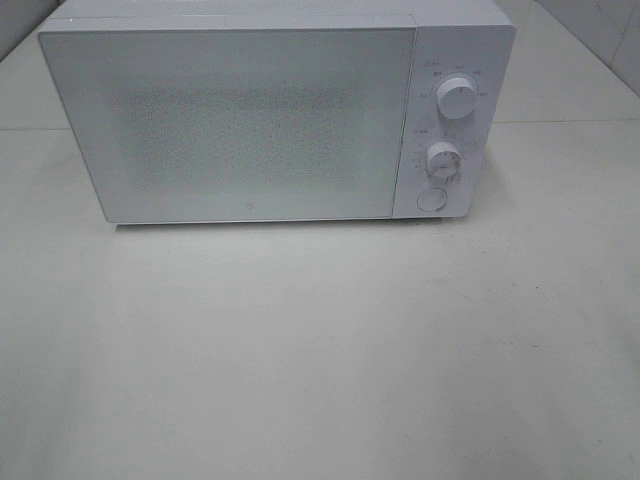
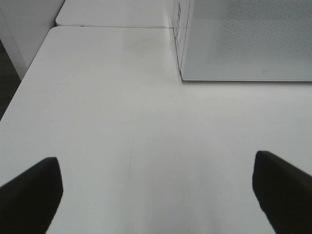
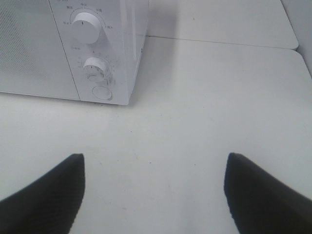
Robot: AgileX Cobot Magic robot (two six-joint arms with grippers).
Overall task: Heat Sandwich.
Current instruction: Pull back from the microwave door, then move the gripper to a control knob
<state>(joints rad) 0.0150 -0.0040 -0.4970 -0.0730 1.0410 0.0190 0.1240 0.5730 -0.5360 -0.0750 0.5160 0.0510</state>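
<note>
Plainly, the sandwich shows in none of the three views, so where it lies relative to either end effector cannot be told. The microwave [image 1: 250, 120] stands toward the back of the pale bench [image 1: 320, 350]. Its door [image 1: 230, 125] is shut, and the speckled front panel lets nothing inside be made out.

On the left, the left end effector [image 2: 156, 158] has its two black fingers [image 2: 29, 200] spread wide apart with only bare bench between them; it grips nothing. Its wrist view looks over the bench toward the left front corner of the microwave. It shows the lower edge of the door, a strip of the left side wall, and a seam where a second tabletop [image 2: 112, 17] butts on behind. The control panel lies outside this view.

On the right, the right end effector [image 3: 155, 157] also has its dark fingers [image 3: 44, 200] apart, with bare bench between them and nothing held. Its wrist view takes in the right end of the microwave: the upper knob [image 3: 85, 24], the lower knob [image 3: 95, 68], the round button [image 3: 101, 92] beneath them, and the right side wall.

The high view alone gives the whole front of the microwave, door and controls together, but neither end effector appears in it.
</note>
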